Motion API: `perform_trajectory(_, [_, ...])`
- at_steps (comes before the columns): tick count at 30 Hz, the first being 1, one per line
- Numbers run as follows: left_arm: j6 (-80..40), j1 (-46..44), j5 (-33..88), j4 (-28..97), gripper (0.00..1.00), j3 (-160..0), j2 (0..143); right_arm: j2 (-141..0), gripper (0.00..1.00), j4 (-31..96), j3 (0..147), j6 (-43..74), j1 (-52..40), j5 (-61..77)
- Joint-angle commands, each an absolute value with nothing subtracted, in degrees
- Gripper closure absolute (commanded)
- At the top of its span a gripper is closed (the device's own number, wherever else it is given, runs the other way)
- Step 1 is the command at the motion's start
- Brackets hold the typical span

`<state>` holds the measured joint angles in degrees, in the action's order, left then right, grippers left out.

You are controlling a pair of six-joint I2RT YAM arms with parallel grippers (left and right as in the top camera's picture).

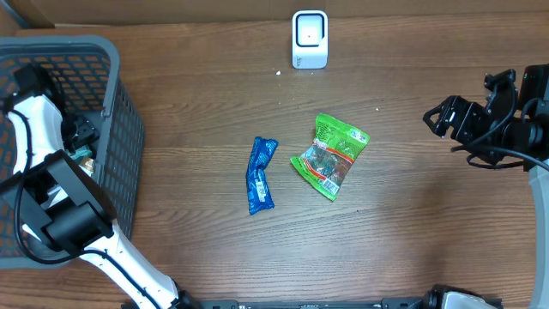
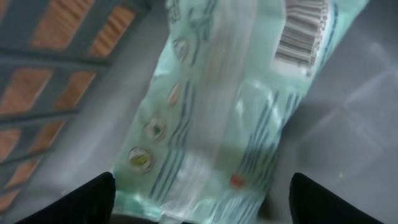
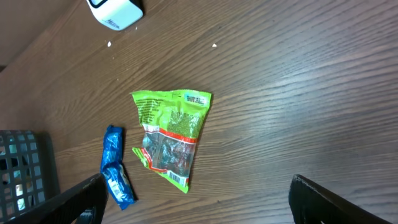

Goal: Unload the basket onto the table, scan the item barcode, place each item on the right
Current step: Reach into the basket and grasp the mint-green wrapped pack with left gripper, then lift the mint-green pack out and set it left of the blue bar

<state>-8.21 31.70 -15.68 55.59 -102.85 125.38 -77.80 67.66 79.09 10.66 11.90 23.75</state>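
Landmark: basket [image 1: 111, 103].
Item: pale green packet [image 2: 211, 112] lying inside the basket, barcode [image 2: 301, 31] facing up.
Left gripper [image 2: 199, 199]: inside the basket, jaws apart astride the packet, no grip evident.
Right gripper [image 1: 442, 118]: well right of the basket, jaws apart, empty.
Scanner [image 1: 310, 39]: well right of the basket.
Progress: early. Pick, carry and scan all remain.
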Motion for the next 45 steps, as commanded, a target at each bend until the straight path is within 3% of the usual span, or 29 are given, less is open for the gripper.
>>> perform_trajectory(1, [-6.4,31.9,-16.4,52.9,0.19,-101.7,125.8,-77.4,0.07,67.3,81.1,10.2,11.6,24.1])
perform_trajectory(8, [-6.4,31.7,-14.2,48.8,0.20,-101.7,125.9,-77.4,0.07,67.2,81.1,10.2,11.6,24.1])
perform_trajectory(13, [-6.9,31.7,-12.3,48.4,0.41,-101.1,126.0,-77.4,0.07,67.2,81.1,10.2,11.6,24.1])
perform_trajectory(22, [-6.9,31.5,-12.1,46.0,0.42,-96.6,126.0,-77.4,0.07,67.2,81.1,10.2,11.6,24.1])
perform_trajectory(23, [-6.9,31.5,-12.1,46.0,0.45,-96.6,126.0,-77.4,0.07,67.1,81.1,10.2,11.6,24.1])
perform_trajectory(28, [-6.9,31.5,-12.0,46.3,0.81,-96.5,126.0,-77.4,0.07,66.9,81.1,10.2,11.6,24.1])
perform_trajectory(32, [-8.0,31.5,-11.9,46.7,0.96,-96.5,126.0,-77.4,0.04,66.8,81.1,10.2,11.6,24.1])
perform_trajectory(45, [-15.5,31.5,-9.6,60.3,0.96,-111.5,123.9,-77.4,0.04,66.1,81.1,10.4,11.6,24.1])
